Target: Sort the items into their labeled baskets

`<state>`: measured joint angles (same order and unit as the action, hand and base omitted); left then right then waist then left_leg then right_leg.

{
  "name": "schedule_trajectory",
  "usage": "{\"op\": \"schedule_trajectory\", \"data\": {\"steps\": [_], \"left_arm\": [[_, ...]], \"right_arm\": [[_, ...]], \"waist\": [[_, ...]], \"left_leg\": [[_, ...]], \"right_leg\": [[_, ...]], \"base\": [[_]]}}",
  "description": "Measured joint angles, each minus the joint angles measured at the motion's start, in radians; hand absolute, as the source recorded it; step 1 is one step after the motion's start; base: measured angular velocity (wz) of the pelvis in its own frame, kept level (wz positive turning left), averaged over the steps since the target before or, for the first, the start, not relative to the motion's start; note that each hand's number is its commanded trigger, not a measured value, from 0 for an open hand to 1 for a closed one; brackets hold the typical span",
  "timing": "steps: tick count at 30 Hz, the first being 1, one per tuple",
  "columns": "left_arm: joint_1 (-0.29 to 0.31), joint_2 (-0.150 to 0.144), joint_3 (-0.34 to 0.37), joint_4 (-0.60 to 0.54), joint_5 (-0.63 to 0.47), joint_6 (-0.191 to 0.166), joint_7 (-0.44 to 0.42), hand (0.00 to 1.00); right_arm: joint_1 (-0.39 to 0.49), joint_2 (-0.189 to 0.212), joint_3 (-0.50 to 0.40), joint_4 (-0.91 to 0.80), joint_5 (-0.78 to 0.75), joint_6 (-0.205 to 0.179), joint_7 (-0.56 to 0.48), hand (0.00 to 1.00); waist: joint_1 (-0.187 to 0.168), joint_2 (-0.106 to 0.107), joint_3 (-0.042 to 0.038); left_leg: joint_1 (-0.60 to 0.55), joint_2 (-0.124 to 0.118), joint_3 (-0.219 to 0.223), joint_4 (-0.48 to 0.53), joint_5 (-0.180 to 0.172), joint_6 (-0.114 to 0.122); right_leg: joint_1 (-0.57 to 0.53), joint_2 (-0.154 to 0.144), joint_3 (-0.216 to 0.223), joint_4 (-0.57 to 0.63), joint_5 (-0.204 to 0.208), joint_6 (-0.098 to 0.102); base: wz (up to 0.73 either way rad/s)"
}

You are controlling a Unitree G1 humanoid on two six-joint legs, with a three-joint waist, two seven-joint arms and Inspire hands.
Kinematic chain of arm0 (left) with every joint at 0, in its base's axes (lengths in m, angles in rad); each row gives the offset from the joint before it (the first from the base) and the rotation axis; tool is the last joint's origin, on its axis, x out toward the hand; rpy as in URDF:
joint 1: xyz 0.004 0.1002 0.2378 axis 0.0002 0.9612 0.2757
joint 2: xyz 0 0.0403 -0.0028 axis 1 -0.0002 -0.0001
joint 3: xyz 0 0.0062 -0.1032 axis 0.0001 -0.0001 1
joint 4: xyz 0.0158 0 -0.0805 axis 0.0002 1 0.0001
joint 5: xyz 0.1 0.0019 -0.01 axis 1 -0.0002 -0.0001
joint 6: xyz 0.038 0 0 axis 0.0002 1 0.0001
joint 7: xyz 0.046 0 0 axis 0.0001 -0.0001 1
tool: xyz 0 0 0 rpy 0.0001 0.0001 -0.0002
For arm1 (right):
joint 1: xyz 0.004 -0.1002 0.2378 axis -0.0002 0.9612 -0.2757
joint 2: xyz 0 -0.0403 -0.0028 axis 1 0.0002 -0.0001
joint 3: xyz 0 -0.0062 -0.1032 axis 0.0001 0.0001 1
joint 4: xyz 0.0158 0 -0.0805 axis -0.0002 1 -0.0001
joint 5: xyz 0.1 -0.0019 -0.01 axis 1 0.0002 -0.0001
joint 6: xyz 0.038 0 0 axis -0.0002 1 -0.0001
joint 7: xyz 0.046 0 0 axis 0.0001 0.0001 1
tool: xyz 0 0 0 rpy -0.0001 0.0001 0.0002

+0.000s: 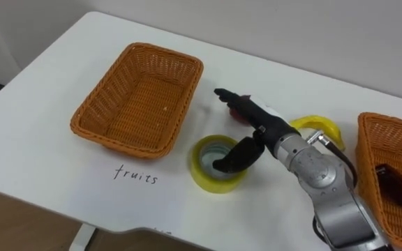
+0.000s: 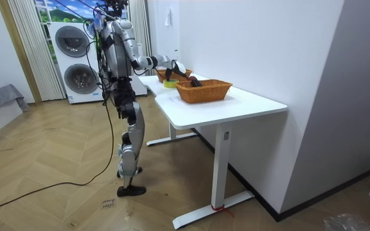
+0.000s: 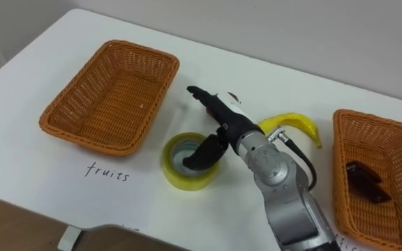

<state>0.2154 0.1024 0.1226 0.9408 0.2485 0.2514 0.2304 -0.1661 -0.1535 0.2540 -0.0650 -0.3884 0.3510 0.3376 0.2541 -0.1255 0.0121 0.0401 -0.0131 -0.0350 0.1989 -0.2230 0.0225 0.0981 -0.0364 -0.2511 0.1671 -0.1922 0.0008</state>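
Note:
My right hand (image 1: 257, 122) reaches out over the white table with its fingers straight and pointing far-left. Its thumb hangs over the yellow tape roll (image 1: 202, 174), which lies flat near the front edge. A small red thing (image 1: 237, 111) lies under the fingers, mostly hidden. Behind the wrist lies a banana (image 1: 323, 127). The left wicker basket (image 1: 103, 84) stands empty above the handwritten word "fruits". The right wicker basket (image 1: 379, 160) holds a dark object (image 1: 393, 185).
The table (image 2: 236, 102) stands against a white wall, and I stand at its long side. Bare tabletop lies left of and in front of the fruit basket. A washer and dryer stack (image 2: 76, 61) stands behind me.

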Motion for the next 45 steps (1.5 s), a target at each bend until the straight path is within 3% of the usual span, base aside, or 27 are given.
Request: {"op": "schedule_trajectory", "data": {"steps": [11,19,21,22,23,24,31,45], "left_arm": [[-0.006,0.003,-0.03,0.025,0.001,0.003,-0.008,0.0],[-0.005,0.004,-0.03,0.056,0.001,0.011,-0.026,0.0],[-0.005,0.004,-0.03,0.059,0.001,0.011,-0.026,0.0],[-0.005,0.003,-0.03,0.059,0.001,0.011,-0.026,0.0],[-0.005,0.003,-0.03,0.059,0.001,0.011,-0.026,0.0],[-0.005,0.003,-0.03,0.059,0.001,0.011,-0.026,0.0],[-0.006,0.002,-0.03,0.057,0.002,0.011,-0.025,0.0],[-0.012,0.004,-0.03,0.051,0.009,0.01,-0.025,0.0]], "right_arm": [[-0.002,0.033,0.014,0.012,-0.057,0.0,0.026,0.0],[-0.03,0.05,0.079,0.019,-0.097,0.017,0.028,0.02],[-0.03,0.055,0.08,0.021,-0.104,0.019,0.039,0.14],[-0.03,0.056,0.08,0.021,-0.117,0.02,0.048,0.45],[-0.03,0.058,0.08,0.022,-0.13,0.022,0.056,0.64],[-0.03,0.059,0.08,0.022,-0.133,0.022,0.059,1.0],[-0.031,0.064,0.091,0.021,-0.177,0.043,0.091,1.0],[-0.033,0.067,0.11,0.015,-0.25,0.044,0.134,1.0]], "waist": [[0.001,-0.001,-0.0004],[0.001,-0.004,0.0012],[0.002,-0.007,0.0014],[0.002,-0.008,0.0017],[0.002,-0.009,0.0019],[0.002,-0.009,0.0018],[0.002,-0.011,0.0002],[0.002,-0.012,-0.0022]], "left_leg": [[-0.002,-0.001,-0.002,-0.002,0.0,0.0],[0.001,0.0,-0.001,-0.002,0.0,0.0],[-0.001,0.0,-0.001,-0.001,0.0,0.0],[-0.002,0.0,-0.002,0.0,0.0,0.0],[-0.003,0.0,-0.003,-0.001,0.0,0.0],[-0.003,0.0,-0.003,-0.001,0.0,0.0],[-0.013,0.0,-0.007,-0.001,0.0,-0.001],[-0.01,0.0,-0.011,0.0,0.001,-0.001]], "right_leg": [[-0.001,0.001,0.002,0.0,0.0,0.0],[-0.001,0.001,0.001,-0.001,0.0,0.0],[-0.002,0.001,0.001,-0.001,0.0,0.0],[-0.003,0.001,0.001,-0.001,0.0,0.0],[-0.004,0.001,0.0,0.0,0.0,0.0],[-0.004,0.001,0.0,0.0,0.0,0.0],[-0.014,0.002,0.001,0.0,0.0,0.0],[-0.011,0.001,0.003,-0.003,0.0,0.0]], "base": [[0.0],[0.0],[0.0],[0.0],[0.0],[0.0],[0.0],[0.01]]}}
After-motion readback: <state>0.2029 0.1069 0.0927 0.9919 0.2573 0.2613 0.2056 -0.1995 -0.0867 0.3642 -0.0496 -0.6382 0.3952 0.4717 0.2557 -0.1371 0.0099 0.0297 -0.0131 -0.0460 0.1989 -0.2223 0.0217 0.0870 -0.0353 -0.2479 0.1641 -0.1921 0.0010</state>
